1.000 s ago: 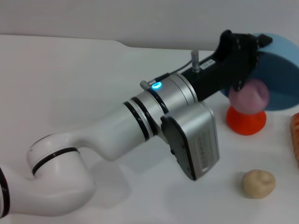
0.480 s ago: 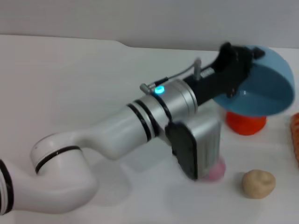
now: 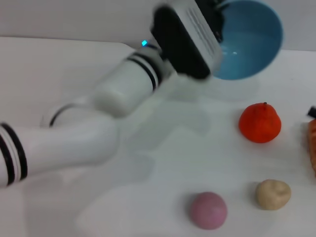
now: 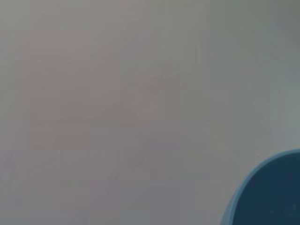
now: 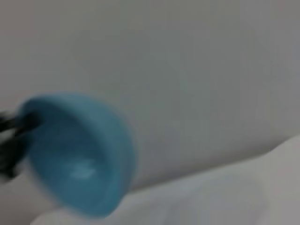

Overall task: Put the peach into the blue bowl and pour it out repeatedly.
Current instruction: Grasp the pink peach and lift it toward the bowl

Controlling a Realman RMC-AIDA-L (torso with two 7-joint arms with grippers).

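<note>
Left end effector (image 3: 217, 19) holds blue bowl (image 3: 249, 42) aloft, peach (image 3: 208, 210) on table (image 3: 59, 89).

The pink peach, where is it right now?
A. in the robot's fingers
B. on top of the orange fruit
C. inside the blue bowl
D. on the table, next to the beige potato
D. The peach lies on the white table beside the potato, while the blue bowl, held up by the left arm, shows an empty inside.
</note>
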